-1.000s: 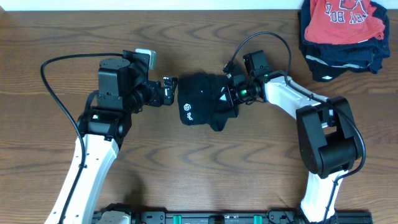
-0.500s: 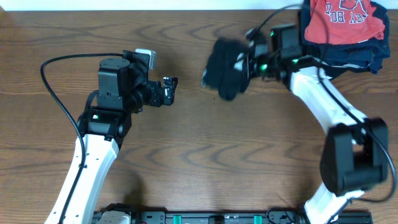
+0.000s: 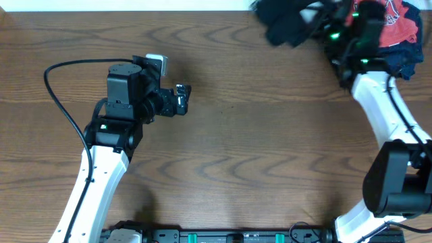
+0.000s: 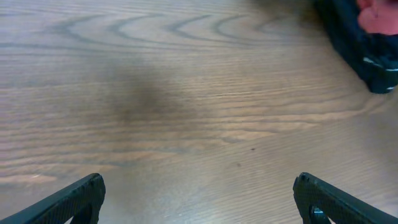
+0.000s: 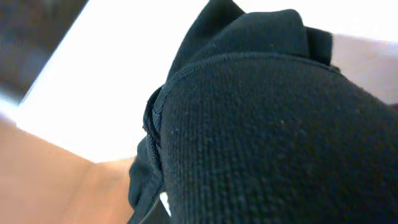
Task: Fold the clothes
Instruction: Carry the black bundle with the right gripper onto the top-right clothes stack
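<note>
left gripper [image 3: 183, 99] mid-left hovers over the table [image 3: 256, 155], fingers spread wide, holding nothing; at upper right the black t-shirt [image 3: 287, 23] hangs bunched from the right gripper [image 3: 316, 19], apparently clamped on it though cloth hides the fingers; probably lifted to stack on the pile [image 3: 401, 37] alongside
</note>
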You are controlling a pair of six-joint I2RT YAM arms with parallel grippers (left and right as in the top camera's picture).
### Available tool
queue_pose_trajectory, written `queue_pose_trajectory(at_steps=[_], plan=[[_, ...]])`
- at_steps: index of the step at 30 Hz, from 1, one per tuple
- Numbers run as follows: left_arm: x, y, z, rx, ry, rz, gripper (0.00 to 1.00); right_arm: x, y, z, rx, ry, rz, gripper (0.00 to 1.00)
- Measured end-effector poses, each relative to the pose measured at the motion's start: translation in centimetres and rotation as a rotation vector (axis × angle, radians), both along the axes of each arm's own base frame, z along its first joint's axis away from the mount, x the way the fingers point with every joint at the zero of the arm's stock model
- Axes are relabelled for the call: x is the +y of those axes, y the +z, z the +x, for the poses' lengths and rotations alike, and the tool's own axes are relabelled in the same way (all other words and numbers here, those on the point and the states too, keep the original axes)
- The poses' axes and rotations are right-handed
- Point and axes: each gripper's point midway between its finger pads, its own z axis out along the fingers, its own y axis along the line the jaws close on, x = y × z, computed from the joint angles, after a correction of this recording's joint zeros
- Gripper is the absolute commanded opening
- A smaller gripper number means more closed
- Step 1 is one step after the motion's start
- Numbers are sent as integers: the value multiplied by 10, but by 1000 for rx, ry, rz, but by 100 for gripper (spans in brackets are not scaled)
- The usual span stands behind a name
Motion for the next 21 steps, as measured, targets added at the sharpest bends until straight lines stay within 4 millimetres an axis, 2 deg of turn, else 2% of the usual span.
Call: queue_pose_trajectory(at_steps=[3, 6, 13, 17, 21], plan=[[4, -4, 0, 14, 19, 19, 98, -39, 15, 11, -45, -136, 36, 1], [7, -9, 1, 24, 32, 32, 98, -72, 19, 17, -48, -274, 77, 1], [19, -24, 8, 54, 87, 86, 98, -120, 29, 29, -131, -500, 114, 1], [25, -33, 11, 73, 117, 119, 98, -138, 24, 43, -216, -543, 138, 1], [28, -43, 13, 98, 128, 137, 98, -160, -2, 55, -241, -578, 176, 1]])
